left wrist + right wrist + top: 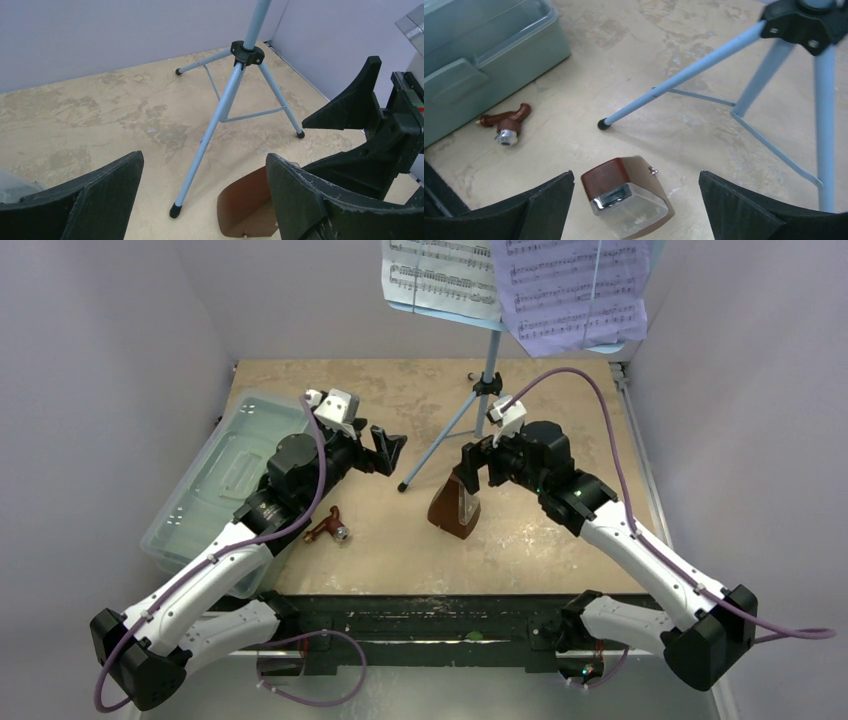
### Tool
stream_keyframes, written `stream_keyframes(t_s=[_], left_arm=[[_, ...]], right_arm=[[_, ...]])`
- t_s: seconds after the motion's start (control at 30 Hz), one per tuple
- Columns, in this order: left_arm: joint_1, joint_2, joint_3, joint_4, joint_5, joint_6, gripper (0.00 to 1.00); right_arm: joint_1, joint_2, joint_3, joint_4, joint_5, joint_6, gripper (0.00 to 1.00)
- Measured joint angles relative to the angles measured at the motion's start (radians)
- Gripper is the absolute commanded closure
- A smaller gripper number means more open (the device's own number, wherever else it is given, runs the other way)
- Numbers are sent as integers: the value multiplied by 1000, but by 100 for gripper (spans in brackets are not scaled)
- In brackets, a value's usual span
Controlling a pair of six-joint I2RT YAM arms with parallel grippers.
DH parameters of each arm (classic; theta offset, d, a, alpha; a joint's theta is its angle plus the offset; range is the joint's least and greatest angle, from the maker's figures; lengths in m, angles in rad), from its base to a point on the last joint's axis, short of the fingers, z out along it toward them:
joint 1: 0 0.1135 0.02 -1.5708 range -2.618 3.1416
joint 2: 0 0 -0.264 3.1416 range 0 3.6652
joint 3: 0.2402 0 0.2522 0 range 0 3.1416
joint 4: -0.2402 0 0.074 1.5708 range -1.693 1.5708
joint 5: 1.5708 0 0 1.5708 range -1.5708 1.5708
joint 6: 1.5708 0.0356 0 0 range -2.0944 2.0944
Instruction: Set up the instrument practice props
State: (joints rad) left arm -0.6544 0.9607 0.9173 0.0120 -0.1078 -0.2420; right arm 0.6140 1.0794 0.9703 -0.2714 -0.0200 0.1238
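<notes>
The light-blue tripod music stand (491,352) stands at the back centre, with a white page (443,275) and a lilac page (572,290) on its desk. The brown pyramid metronome (455,508) with its clear cover stands in front of the stand. My right gripper (480,466) is open and empty just above and behind it; in the right wrist view the metronome (626,197) sits between my spread fingertips (635,176). My left gripper (386,451) is open and empty, left of the stand's near foot (175,210). The left wrist view shows the gripper (202,165) and the metronome's side (247,207).
A large clear lidded box (222,475) lies along the left side, under my left arm. A small brown winder-like piece with a metal end (329,527) lies on the table beside it and also shows in the right wrist view (506,125). Grey walls close in the sides.
</notes>
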Motion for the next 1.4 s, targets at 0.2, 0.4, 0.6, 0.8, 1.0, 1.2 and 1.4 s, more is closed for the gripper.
stream_keyframes(t_s=[0.2,0.4,0.6,0.8,1.0,1.2,1.4], left_arm=[[0,0,-13,1,0,0,8],[0,1,-14,0,1,0,8],[0,2,-14,0,0,0,8],[0,5,-14,0,0,1,8],[0,14,-16,0,-1,11,8],[0,43,-16,1,1,17,6],[0,67,-22,0,6,9,4]], right_arm=[[-11,64,-19,76,-159,-100,1],[-13,100,-56,105,-210,-117,2],[-13,126,-92,156,-233,-101,8],[-13,127,-157,205,-231,-77,17],[-13,138,-208,270,-233,-59,27],[-19,154,-237,346,-237,-37,50],[-19,142,-270,409,-200,53,87]])
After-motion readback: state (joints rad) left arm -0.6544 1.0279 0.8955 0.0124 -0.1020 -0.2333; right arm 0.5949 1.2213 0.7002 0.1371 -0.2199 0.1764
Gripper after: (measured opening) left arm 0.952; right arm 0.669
